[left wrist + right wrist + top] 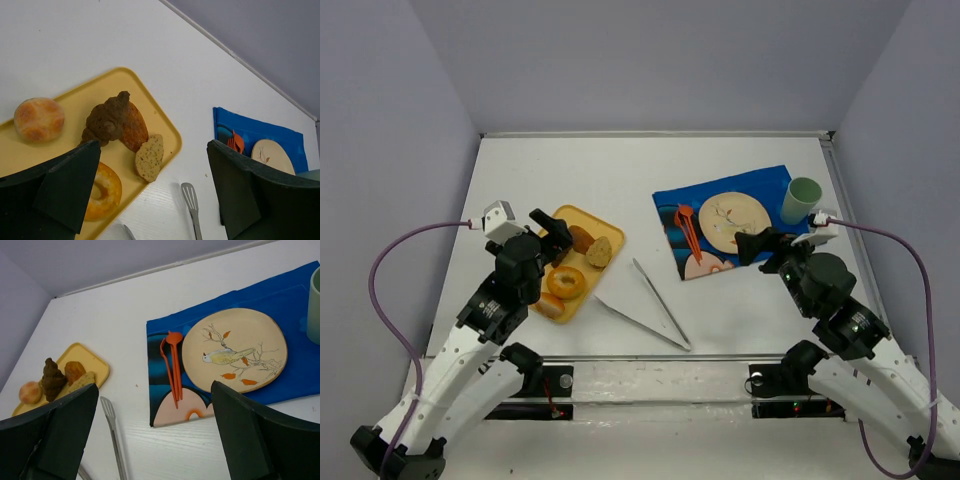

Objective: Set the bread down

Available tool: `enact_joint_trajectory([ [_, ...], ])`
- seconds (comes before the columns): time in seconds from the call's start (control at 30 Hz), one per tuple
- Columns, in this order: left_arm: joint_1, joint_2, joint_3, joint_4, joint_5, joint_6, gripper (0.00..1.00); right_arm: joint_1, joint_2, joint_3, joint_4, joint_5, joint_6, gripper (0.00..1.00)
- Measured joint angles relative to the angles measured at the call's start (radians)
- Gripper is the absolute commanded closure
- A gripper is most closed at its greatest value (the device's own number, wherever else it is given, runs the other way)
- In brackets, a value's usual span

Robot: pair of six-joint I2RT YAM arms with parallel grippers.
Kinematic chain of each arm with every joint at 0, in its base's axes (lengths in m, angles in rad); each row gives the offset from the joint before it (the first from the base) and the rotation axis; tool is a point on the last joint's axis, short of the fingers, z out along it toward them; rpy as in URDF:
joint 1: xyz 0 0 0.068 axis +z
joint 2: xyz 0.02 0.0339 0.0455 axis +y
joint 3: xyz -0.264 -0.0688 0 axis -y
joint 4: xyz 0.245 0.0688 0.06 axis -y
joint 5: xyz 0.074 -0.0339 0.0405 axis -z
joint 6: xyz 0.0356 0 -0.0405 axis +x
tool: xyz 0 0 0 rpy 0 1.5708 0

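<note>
The left claw (552,229) hangs over the far end of a yellow rectangular plastic tray (588,218). Its two dark fingers (65,185) are spread wide apart with nothing between them. In the left wrist view that gap frames the small golden-brown bread chunk (149,158) with a pale, speckled cut face. It lies on the tray close to one long rim, touching a darker orange-brown uncut roll (134,129). A lumpy dark brown pastry (106,120) leans on that roll; from above the claw mostly hides it. One finger partly covers a glazed ring-shaped bagel (103,189), and a pale round bun (39,119) sits apart from the rest. This view cuts off the tray's near end; the top view shows the whole tray on the white worktop (550,170).

The right claw (754,246) hovers at the near edge of a deep blue cloth placemat (760,185), its fingers (260,435) also wide apart and empty. Its wrist view shows a round cream plate painted with a bird on a branch (235,349). Two orange plastic utensils (173,365) lie side by side on the mat beside it. A pale green cup (315,300) is cut off at that frame's edge; from above it stands whole at the mat's far right corner.

Slim metal tongs (650,305) lie open on the worktop between tray and mat; the wrist views catch only parts of both arms. From the right wrist the bread chunk is small, and a finger partly hides it.
</note>
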Motion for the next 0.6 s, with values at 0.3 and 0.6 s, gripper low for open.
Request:
enact_joint_trajectory([
  [0.3,0.000,-0.005,0.000,0.000,0.004,0.000,0.01,0.000,-0.003,-0.005,-0.001,-0.085,-0.055,0.00],
  [0.6,0.000,0.007,0.000,0.000,0.048,-0.002,0.01,0.064,0.364,0.182,-0.077,-0.391,-0.150,0.00],
])
